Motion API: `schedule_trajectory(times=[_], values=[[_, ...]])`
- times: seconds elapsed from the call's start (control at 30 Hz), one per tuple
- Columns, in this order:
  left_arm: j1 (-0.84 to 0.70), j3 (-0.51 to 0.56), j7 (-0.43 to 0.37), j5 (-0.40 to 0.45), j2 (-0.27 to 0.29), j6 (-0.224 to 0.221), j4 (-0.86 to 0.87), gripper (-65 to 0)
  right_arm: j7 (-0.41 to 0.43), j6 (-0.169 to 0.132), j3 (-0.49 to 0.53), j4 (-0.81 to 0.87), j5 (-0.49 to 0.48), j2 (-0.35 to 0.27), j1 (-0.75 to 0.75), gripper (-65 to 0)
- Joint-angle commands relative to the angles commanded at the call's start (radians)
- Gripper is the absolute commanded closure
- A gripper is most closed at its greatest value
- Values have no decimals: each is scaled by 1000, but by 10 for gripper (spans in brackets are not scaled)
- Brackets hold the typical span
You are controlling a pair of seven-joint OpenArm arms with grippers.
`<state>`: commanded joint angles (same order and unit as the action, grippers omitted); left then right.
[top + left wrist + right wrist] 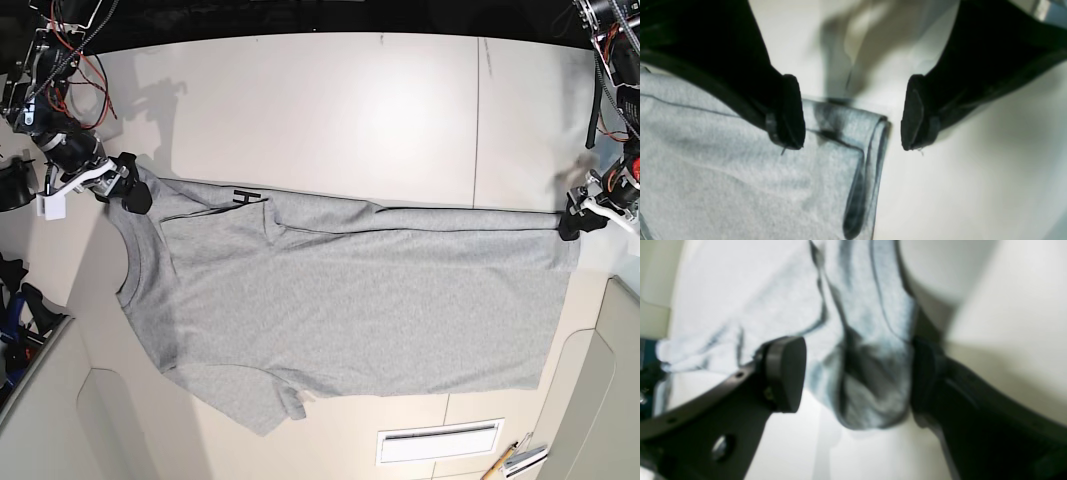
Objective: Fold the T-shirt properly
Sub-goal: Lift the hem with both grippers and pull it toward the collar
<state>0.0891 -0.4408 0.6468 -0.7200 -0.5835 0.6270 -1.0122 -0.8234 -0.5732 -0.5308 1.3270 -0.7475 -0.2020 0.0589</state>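
Observation:
The heather-grey T-shirt (350,300) lies flat on the white table (330,110), folded over along its far edge, with a bit of black lettering (245,197) showing there. Its collar side is on the left and its hem on the right. My right gripper (128,192) is at the shirt's far left corner. In the right wrist view it (857,373) is open, with a bunched fold of shirt (870,380) between the jaws, against the right finger. My left gripper (570,224) is at the far right corner. In the left wrist view it (853,130) is open, astride the folded corner (853,133).
A white slotted grille (440,441) is set in the table near the front edge, with pens or tools (515,459) beside it. Red cables and arm hardware (55,60) stand at the far left. Raised white panels (610,400) border the front corners.

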Motion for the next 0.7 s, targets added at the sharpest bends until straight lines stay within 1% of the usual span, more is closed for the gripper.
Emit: schedule_trajectory(times=[0.07,0.13,0.2,0.27,0.3,0.33,0.37,0.47,0.5,0.53,0.57,0.6,0.63,0.7], values=[[0,3,-2,6,12,-6,0,-477,2,-10,3,-3,0,29,0,-453],[-1,3,-13,43,34,-6,0,-477,17,-10,3,-3,0,50,-1,-453],[-1,3,-28,68,53,-7,0,-477,22,-10,3,-3,0,56,-2,-451],[-1,4,-42,74,62,-22,0,-477,24,-10,3,-3,0,55,-3,-451],[0,4,-52,77,62,-37,0,-477,26,-10,3,-3,0,55,-3,-451],[0,4,-62,82,62,-40,0,-476,29,-10,3,-3,0,55,-3,-442],[0,8,-68,86,62,-40,0,-476,31,-10,3,-3,0,55,-3,-405],[0,51,-86,107,63,-42,0,-475,33,-10,3,-3,0,55,-3,-213],[0,75,-98,117,63,-62,0,-474,38,-10,3,-3,0,55,-3,-158],[0,100,-110,129,63,-91,0,-470,42,-10,3,-3,0,55,-3,-116],[0,121,-123,146,63,-116,0,-440,43,-10,3,-3,0,55,-3,-80],[0,137,-133,160,63,-135,0,-371,46,-10,3,-3,0,55,-3,-41],[0,148,-136,165,63,-145,0,-269,50,-10,3,-3,0,55,-3,0],[0,152,-136,164,63,-144,0,-56,61,-10,3,-3,-1,55,-3,0]])
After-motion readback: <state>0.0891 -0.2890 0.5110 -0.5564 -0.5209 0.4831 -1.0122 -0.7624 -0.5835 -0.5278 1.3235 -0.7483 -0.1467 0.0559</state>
